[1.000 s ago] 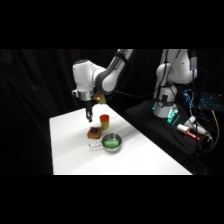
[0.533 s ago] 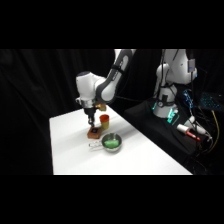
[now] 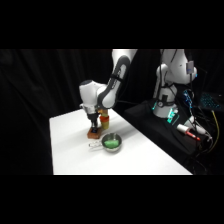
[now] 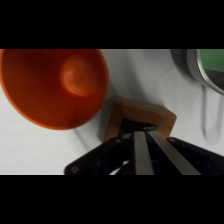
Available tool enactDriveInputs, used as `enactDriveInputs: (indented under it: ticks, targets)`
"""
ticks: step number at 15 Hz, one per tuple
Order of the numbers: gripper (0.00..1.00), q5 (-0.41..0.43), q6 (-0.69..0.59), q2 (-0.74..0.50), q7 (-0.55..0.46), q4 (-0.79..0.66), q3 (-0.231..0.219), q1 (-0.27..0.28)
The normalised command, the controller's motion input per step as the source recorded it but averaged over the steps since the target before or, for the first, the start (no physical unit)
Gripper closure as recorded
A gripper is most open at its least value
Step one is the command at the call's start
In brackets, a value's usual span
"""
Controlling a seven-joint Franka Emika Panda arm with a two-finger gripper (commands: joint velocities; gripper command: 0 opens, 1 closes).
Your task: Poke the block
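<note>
Tool: the tool [image 3: 94, 129] comes straight down from the white arm [image 3: 114, 82] onto the block; in the wrist view the tool [image 4: 141, 134] shows its two metal fingers [image 4: 141, 155] lying side by side, closed together with nothing between them, their tips on the block's top.
Block: the block [image 3: 94, 134] lies flat on the desk near its left middle; in the wrist view the block [image 4: 145, 111] shows its brown edge, with a dark patch on top just where the fingertips meet it.
Cup: the orange cup [image 3: 104, 120] stands upright just behind the block, close to the tool; in the wrist view the cup [image 4: 52, 85] is seen from above, its open mouth filling the upper left, just beside the block.
Pan: the round metal pan [image 3: 111, 142], with a green thing inside, sits just in front of and right of the block; its rim [image 4: 202, 67] shows at the wrist view's upper right.
Desk: the white desk [image 3: 145, 160] carries all three things.
</note>
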Motion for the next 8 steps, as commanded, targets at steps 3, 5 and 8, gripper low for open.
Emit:
enactDriveInputs:
  ticks: [3,5,8]
  targets:
    - [0.99,0.103,0.17,0.02,-0.04,-0.03,0.042,-0.033]
    - [0.99,0.047,0.13,-0.06,-0.01,-0.04,-0.004,0.001]
    - [0.99,-0.022,-0.01,-0.20,0.01,-0.06,-0.052,0.037]
